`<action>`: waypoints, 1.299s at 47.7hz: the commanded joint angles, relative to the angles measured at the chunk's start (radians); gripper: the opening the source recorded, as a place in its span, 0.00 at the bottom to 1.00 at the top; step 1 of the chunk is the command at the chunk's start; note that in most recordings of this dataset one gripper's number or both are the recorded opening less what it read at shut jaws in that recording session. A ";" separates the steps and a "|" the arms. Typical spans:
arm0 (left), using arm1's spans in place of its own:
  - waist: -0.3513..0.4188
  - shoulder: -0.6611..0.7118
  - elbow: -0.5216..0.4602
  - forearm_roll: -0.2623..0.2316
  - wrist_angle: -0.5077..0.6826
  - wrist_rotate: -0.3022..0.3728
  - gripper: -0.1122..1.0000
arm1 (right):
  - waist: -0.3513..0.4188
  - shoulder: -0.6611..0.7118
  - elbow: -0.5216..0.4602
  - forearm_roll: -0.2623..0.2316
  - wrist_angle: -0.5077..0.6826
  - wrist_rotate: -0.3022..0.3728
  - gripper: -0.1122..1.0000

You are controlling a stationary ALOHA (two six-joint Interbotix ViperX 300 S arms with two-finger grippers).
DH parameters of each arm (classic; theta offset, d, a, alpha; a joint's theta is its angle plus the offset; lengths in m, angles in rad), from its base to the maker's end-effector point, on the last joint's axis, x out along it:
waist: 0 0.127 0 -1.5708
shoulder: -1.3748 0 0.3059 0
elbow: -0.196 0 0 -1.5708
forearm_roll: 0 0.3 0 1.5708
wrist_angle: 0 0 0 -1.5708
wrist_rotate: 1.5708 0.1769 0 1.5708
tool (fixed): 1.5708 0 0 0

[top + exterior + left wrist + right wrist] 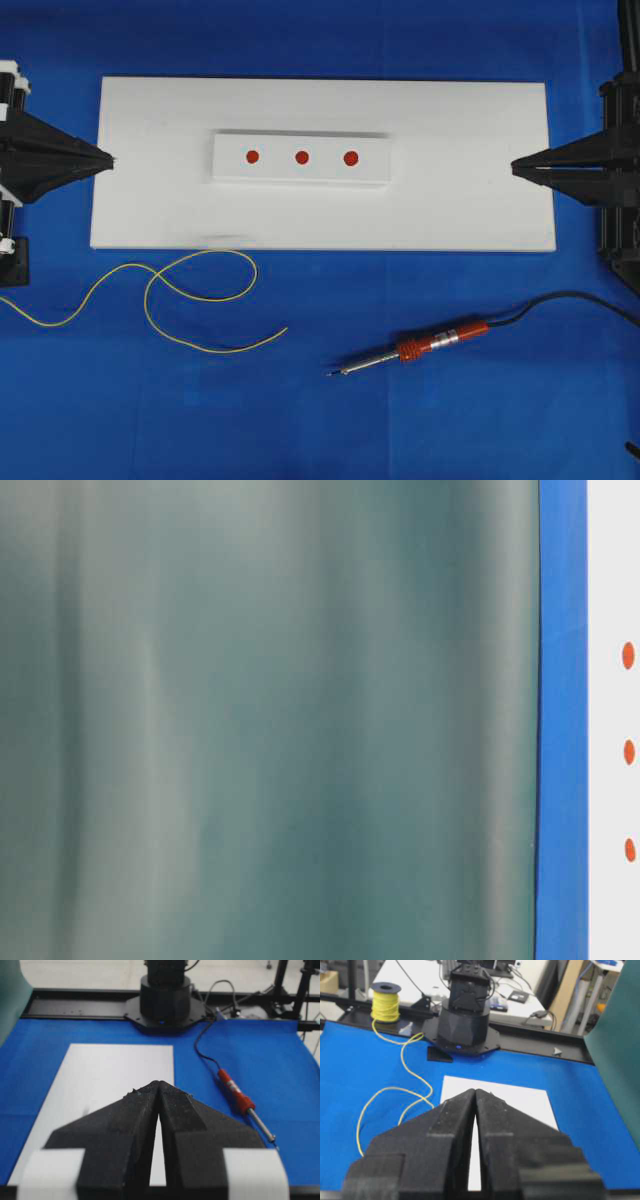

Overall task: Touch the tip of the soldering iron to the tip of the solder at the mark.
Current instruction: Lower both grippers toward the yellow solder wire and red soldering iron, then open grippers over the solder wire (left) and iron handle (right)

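1. While both arms sit back at opposite short ends of the white board [150, 200], neither touches a task thing.
2. Left gripper [108, 160]: jaws pressed together, holding nothing, tip at the board's left edge.
3. Right gripper [516, 166]: jaws likewise together, nothing between them, tip over the board's right end.
4. Raised white block [300, 178] at mid-board, nearer the far long edge, carries three red marks [301, 157] in a row.
5. Soldering iron [415, 348] lies on the blue table cover [450, 430], off the board, near the right part of its near long edge; tip points left, black cord [560, 297] trails off right.
6. Solder [200, 290] lies curled on the cover near the board's near-left corner, free end pointing toward the iron, well apart from it.
7. Right wrist view: a yellow spool [385, 1001] stands beyond the cover's edge.
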 commanded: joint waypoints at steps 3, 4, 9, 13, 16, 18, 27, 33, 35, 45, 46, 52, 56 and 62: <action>-0.044 0.011 -0.017 0.002 0.021 -0.012 0.10 | 0.032 0.025 -0.031 -0.005 0.009 -0.005 0.09; -0.054 0.009 -0.015 0.002 0.021 -0.014 0.10 | 0.043 0.031 -0.034 -0.005 0.017 -0.002 0.08; -0.106 0.014 -0.015 0.002 0.020 -0.015 0.10 | 0.083 0.040 -0.043 -0.005 0.038 0.009 0.05; -0.144 0.020 -0.009 0.002 0.023 -0.012 0.10 | 0.127 0.046 -0.043 -0.003 0.054 0.014 0.05; -0.167 0.032 -0.005 0.002 0.023 -0.012 0.10 | 0.153 0.055 -0.041 0.002 0.055 0.015 0.05; -0.183 0.044 -0.003 0.002 0.023 -0.014 0.10 | 0.175 0.064 -0.040 0.006 0.055 0.015 0.05; -0.247 0.137 0.002 0.002 0.008 -0.015 0.11 | 0.258 0.140 -0.031 0.029 0.041 0.034 0.08; -0.281 0.212 0.002 -0.005 -0.028 -0.021 0.19 | 0.287 0.221 -0.026 0.044 0.018 0.075 0.22; -0.295 0.239 0.002 -0.003 -0.038 -0.029 0.28 | 0.293 0.250 -0.028 0.048 0.015 0.091 0.30; -0.351 0.414 -0.014 -0.003 -0.071 -0.094 0.82 | 0.350 0.388 -0.034 0.057 0.000 0.153 0.84; -0.353 0.434 -0.018 -0.005 -0.078 -0.103 0.86 | 0.356 0.410 -0.032 0.061 -0.011 0.155 0.88; -0.362 0.555 -0.041 -0.005 -0.137 -0.147 0.86 | 0.373 0.502 -0.020 0.100 -0.083 0.155 0.90; -0.370 0.640 -0.060 -0.005 -0.181 -0.152 0.86 | 0.387 0.569 -0.008 0.126 -0.143 0.155 0.89; -0.380 0.750 -0.072 -0.005 -0.232 -0.152 0.86 | 0.403 0.687 0.006 0.169 -0.238 0.155 0.89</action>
